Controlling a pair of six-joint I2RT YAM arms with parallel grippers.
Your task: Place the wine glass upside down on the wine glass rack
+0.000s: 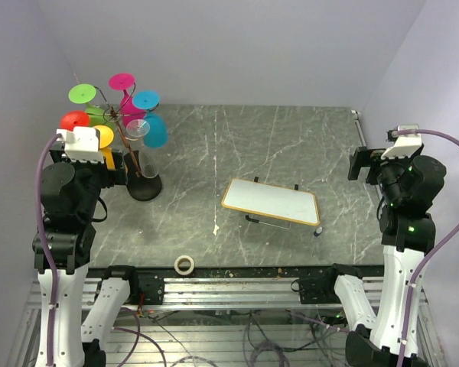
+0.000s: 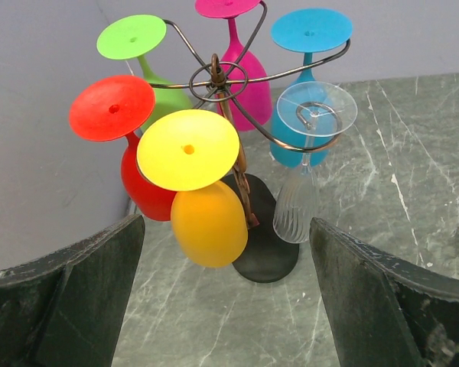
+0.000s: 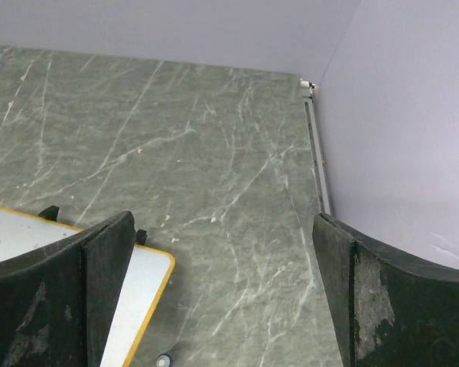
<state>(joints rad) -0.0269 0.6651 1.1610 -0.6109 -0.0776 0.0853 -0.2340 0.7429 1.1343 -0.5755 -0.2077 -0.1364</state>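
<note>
The wine glass rack (image 2: 228, 79) is a dark wire stand with scroll arms and a black oval base (image 2: 269, 252); it stands at the far left of the table (image 1: 125, 122). A clear ribbed wine glass (image 2: 298, 199) hangs upside down from one arm, its foot (image 2: 316, 107) on the wire. It also shows in the top view (image 1: 140, 145). Several coloured glasses hang on the other arms. My left gripper (image 2: 226, 306) is open and empty, just in front of the rack. My right gripper (image 3: 222, 298) is open and empty at the far right.
A white tray with a yellow rim (image 1: 271, 202) stands on short legs mid-table; its corner shows in the right wrist view (image 3: 130, 283). A roll of tape (image 1: 184, 264) lies at the near edge. Walls close in on left, right and back.
</note>
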